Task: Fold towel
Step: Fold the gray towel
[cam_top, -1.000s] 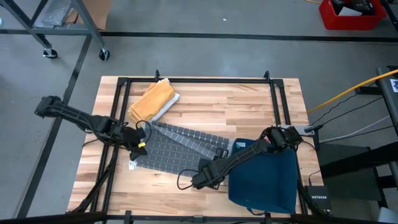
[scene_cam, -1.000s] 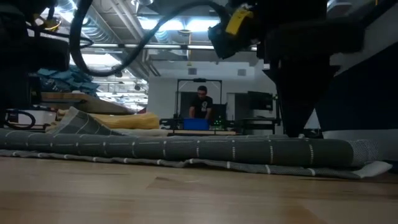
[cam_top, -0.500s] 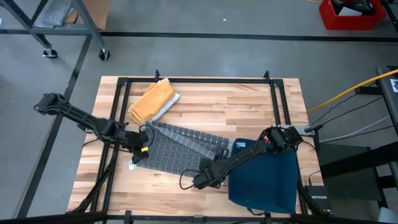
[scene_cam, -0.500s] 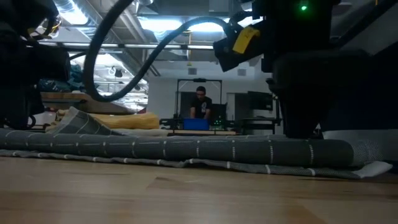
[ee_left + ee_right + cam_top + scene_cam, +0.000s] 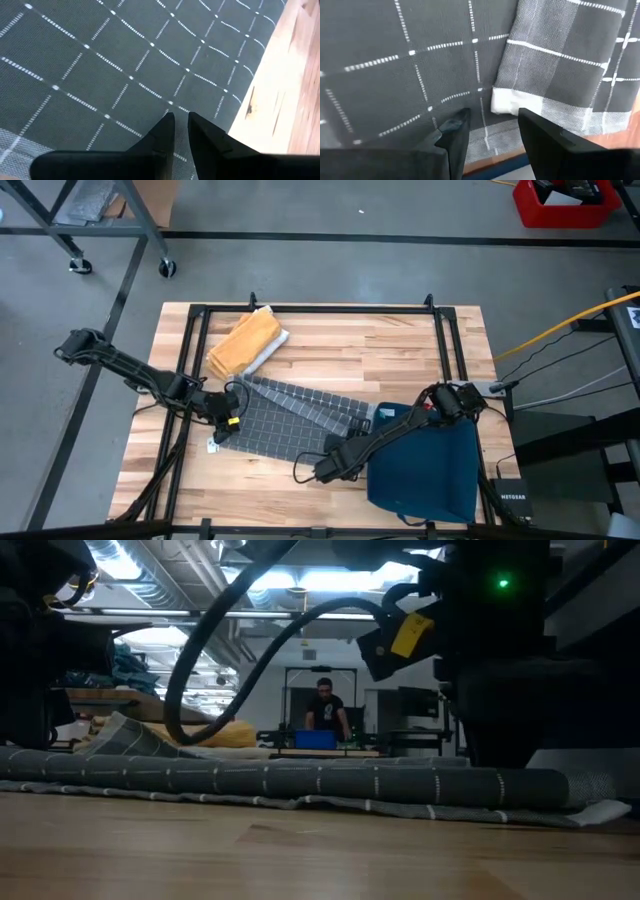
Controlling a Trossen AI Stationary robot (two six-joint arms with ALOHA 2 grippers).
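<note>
Grey, checked towel (image 5: 290, 420): lay slantwise near the front middle of the wooden tabletop (image 5: 380, 345), mostly flat, with one strip doubled over along its far edge. Judged barely begun: no clean fold made, main folds left to do. Left gripper (image 5: 222, 425) at the towel's left edge, fingers narrowly parted, no cloth seen pinched. Right gripper (image 5: 492, 117) over the white-hemmed front corner, fingers apart, holding nothing. Beyond: folded yellow towel (image 5: 245, 340) at the back left, dark blue bin (image 5: 430, 470) at the front right.
</note>
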